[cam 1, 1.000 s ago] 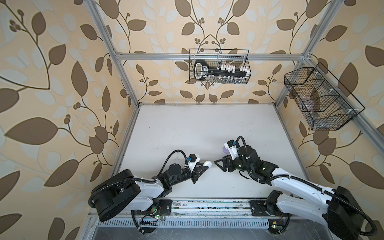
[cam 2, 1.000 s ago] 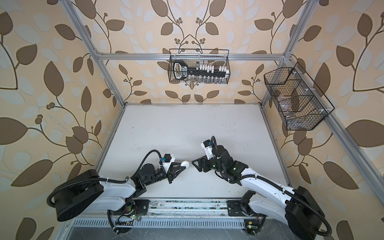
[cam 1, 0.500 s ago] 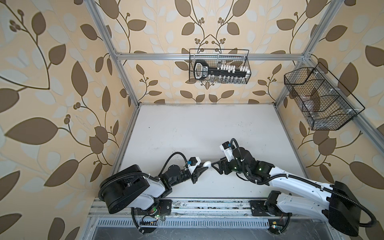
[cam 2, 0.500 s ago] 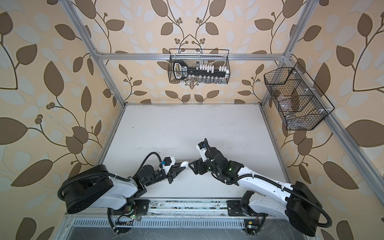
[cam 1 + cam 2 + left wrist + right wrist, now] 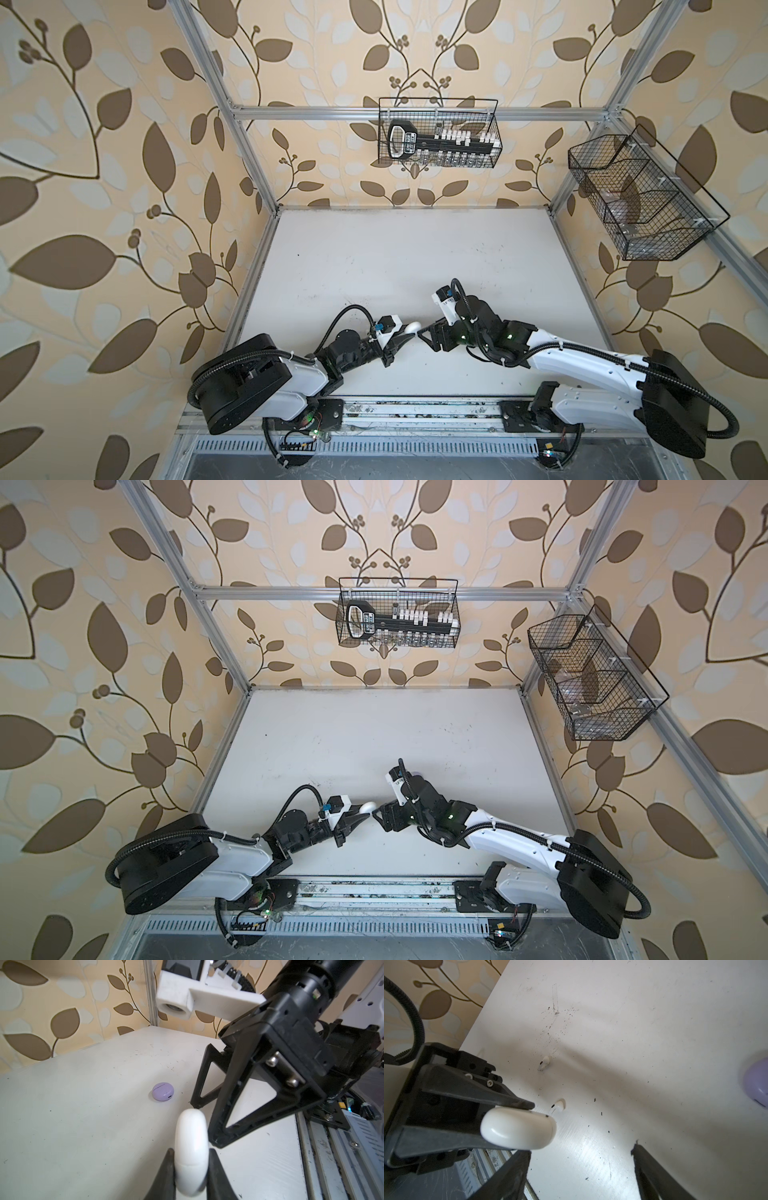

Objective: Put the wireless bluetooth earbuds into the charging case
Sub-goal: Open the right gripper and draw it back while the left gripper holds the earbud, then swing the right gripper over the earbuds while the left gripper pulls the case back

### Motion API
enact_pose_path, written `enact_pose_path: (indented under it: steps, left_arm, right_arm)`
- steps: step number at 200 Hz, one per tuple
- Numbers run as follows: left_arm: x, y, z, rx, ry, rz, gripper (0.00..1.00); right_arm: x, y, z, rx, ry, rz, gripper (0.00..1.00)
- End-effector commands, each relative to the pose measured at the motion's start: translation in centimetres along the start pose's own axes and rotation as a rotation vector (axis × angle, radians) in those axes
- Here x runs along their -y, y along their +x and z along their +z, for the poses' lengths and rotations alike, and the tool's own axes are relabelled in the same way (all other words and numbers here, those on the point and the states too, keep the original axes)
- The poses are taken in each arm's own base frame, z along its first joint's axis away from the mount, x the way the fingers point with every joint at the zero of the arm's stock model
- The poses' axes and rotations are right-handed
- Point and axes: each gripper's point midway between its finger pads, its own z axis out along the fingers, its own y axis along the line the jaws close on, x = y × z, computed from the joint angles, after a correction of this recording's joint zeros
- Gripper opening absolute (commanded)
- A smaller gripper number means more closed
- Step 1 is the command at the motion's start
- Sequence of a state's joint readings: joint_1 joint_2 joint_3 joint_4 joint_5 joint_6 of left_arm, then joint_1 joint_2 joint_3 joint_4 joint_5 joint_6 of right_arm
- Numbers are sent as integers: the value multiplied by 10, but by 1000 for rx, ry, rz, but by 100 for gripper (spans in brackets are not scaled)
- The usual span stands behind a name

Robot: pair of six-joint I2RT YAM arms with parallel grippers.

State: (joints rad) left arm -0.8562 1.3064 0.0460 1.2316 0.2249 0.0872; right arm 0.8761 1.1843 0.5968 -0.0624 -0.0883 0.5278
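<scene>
In the lower middle of both top views the two arms meet tip to tip over the bench (image 5: pixel 374 257). The left end effector (image 5: pixel 190 1153) is clamped on the white charging case (image 5: pixel 192 1136). The case stands on its edge between the two fingers, lifted off the bench, with its lid closed. The right end effector (image 5: pixel 582 1149) stands wide and holds nothing. Its tips are just beside the case, and I cannot tell if one of them touches it.

I think the step in hand is to open this case, because no earbud can go in while the lid is shut. To do it well, the right end effector should catch only the lid half, on the side away from the hinge. It should pull gently while the left one holds the other half. The shell is round and glossy, so it may turn or slip out of the fingers if the force is not applied squarely at the seam.

The right wrist view gives what the top views do not: two white earbuds (image 5: pixel 544 1062) lying on the bench, apart from each other, one of them just past the held case. Only the left wrist view shows the lavender case (image 5: pixel 162 1092) whole: closed, flat on the bench, well apart from the white one. I find lavender earbuds in no view.
</scene>
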Motion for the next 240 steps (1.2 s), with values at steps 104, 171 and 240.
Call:
enact_pose_path:
  steps: [104,171,240]
  left_arm:
    - [23,-21,-8,41,126,114,0]
    - [20,-31,-12,71,127,103,0]
    - [17,-33,-13,103,139,77,0]
  right_arm:
    - [-20,-47,-5,92,-74,4,78]
    - [-19,-61,-13,118,-80,9,78]
    - [-20,-75,-14,136,-104,16,78]
